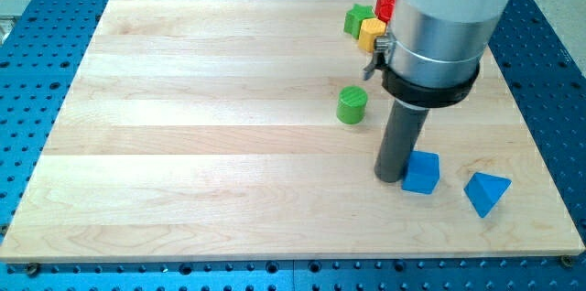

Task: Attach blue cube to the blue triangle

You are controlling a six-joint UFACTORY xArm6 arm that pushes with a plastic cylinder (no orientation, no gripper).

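Blue cube close to the blue triangle, gap not yet closed

Blue cube (421, 172) lies near the view's bottom right of the wooden board (183, 145). The blue triangle (486, 192) is just beside it, toward the view's right and a little lower, with a narrow strip of bare wood between them. They do not touch.

I have no claw that opens or closes, only a straight dark rod. My tip (390, 177) stands on the board at the cube's left side, touching it or nearly so; I cannot tell which from this angle.

The green cylinder (352, 105) stands alone, well apart toward the view's top left of my tip. At the view's top, a green block (355, 20), a yellow block (372, 31) and a red block (385, 4) sit together, partly hidden behind my arm.

I judge the cube to be light and stiff, and it probably slides easily on the smooth wood. It cannot be gripped, only pushed. The best place to press is the middle of its left face, so that it travels straight toward the triangle. A push near a corner will probably turn it. The triangle looks just as light, so a hard push may knock it toward the board's edge.
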